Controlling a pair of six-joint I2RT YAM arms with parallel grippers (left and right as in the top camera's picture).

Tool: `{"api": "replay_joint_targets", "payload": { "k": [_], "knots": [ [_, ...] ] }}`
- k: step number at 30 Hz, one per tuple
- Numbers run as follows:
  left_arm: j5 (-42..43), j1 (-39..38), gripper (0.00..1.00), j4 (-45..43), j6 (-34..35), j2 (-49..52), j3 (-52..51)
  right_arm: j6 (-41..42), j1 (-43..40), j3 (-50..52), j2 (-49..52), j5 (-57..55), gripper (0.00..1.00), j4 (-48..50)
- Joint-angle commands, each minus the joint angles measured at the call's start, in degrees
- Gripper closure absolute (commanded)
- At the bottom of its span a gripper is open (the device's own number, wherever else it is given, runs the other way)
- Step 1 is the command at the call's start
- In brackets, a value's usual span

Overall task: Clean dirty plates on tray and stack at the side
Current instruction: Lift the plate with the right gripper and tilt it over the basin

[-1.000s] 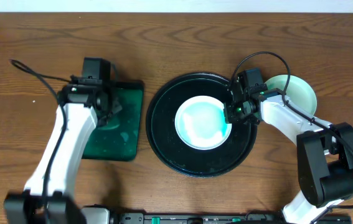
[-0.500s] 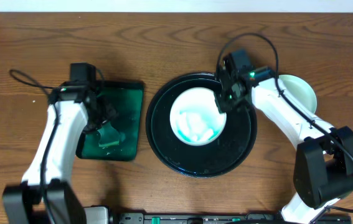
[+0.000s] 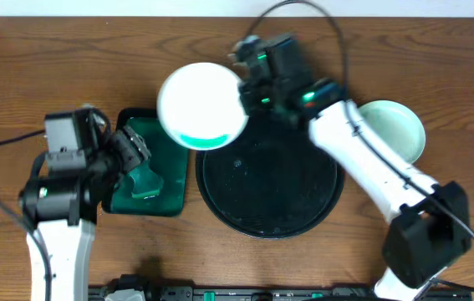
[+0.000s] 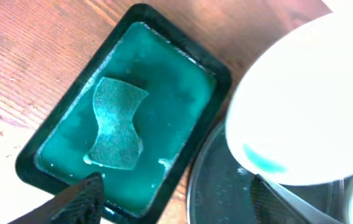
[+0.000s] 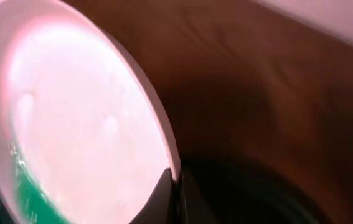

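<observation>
Now right gripper (image 3: 247, 94) pinches a teal-smeared plate (image 3: 201, 102) aloft at black tray's (image 3: 270, 188) eleven o'clock; left gripper (image 3: 143, 167) gapes wide, empty.

"What do the arms look like?"

"The left arm (image 3: 59, 247) and the right arm (image 3: 370, 159) have smooth white shell links between blocky black joint housings."

"Any lights or wires?"

"Small green lights glow on the black housings. A thin black cable (image 3: 338, 33) loops off the right arm. The left gripper (image 4: 176, 202) shows a matte black finger (image 4: 70, 199)."

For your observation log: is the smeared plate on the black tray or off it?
Off: the right pincer holds the plate aloft near the tray.
</observation>
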State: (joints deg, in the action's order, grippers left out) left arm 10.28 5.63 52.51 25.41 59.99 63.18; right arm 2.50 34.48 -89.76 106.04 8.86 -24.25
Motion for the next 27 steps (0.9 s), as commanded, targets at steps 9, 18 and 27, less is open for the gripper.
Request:
{"api": "replay_joint_targets", "payload": {
  "k": [9, 18, 27],
  "knots": [
    [0.7, 0.2, 0.22, 3.2, -0.3, -4.6, 1.6, -10.4, 14.8, -1.0, 6.6, -28.0, 0.99, 18.6],
    [0.7, 0.2, 0.21, 4.0, -0.3, -4.6, 1.6, -23.5, 20.6, -1.0, 5.2, -35.4, 0.99, 22.3],
    [0.7, 0.2, 0.21, 4.0, -0.3, -4.6, 1.6, -24.7, 21.7, -1.0, 1.6, -40.4, 0.99, 22.1]
  ]
}}
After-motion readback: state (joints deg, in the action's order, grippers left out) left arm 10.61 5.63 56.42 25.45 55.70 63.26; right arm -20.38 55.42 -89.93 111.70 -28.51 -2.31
